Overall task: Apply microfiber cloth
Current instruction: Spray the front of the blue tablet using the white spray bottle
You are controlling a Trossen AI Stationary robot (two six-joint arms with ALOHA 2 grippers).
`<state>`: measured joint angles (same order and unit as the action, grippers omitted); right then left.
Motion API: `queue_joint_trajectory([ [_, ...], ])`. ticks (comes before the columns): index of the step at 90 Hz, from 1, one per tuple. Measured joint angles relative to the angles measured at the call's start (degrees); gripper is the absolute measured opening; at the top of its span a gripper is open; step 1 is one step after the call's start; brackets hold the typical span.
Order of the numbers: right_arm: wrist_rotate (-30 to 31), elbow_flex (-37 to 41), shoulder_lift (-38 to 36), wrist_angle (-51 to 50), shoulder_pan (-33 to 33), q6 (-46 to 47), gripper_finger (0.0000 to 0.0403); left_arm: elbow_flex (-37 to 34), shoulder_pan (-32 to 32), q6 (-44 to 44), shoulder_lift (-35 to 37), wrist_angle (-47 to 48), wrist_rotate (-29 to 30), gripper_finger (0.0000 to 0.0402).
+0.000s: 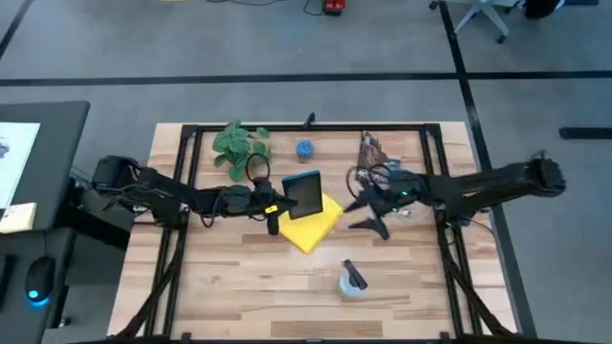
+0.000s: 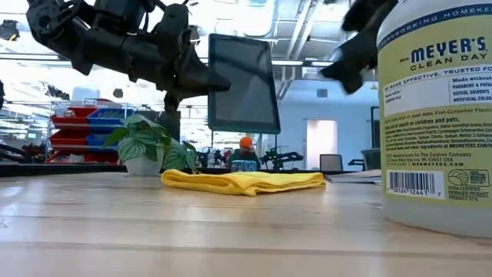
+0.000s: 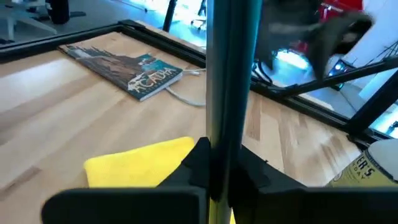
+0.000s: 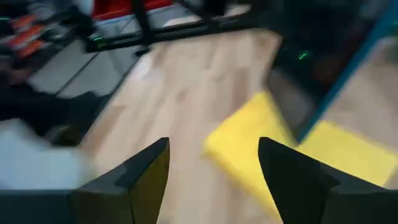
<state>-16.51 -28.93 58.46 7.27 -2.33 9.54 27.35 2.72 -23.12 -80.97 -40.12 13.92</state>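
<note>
Yellow microfiber cloth (image 1: 316, 225) is lying untouched mid-bench while we are gripping the tablet (image 1: 305, 194) upright above it in our left tool (image 1: 276, 209), and our right tool (image 1: 368, 207), spread empty at three o'clock, is not yet wiping.

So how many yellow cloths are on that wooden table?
1: the bright yellow microfiber cloth lies flat mid-table, under the dark tablet that the left gripper holds upright. Nothing suggests another hidden one.
</note>
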Motion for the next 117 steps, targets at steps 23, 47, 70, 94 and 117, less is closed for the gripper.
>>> queue_joint_trajectory([
  [23,9.55,0.00,-5.64,0.22,-19.86,12.44,0.0232,0.00,0.00,-0.39,0.04,-0.31,2.26,0.0006],
  [47,33.86,0.00,3.10,6.81,-33.63,13.07,0.0249,0.00,0.00,-1.15,0.04,-0.54,3.03,0.0007],
  [70,35.57,0.00,11.90,19.88,-33.98,12.29,0.0282,0.00,0.16,-1.72,0.04,-0.54,3.03,0.0008],
  [94,34.51,0.00,13.98,22.98,-34.47,11.41,0.0313,0.00,0.15,-1.19,0.04,-0.53,3.04,0.0009],
  [117,34.75,-4.88,14.21,23.03,-37.65,8.42,0.0315,0.00,0.15,-0.72,0.04,-0.52,3.06,0.0010],
])
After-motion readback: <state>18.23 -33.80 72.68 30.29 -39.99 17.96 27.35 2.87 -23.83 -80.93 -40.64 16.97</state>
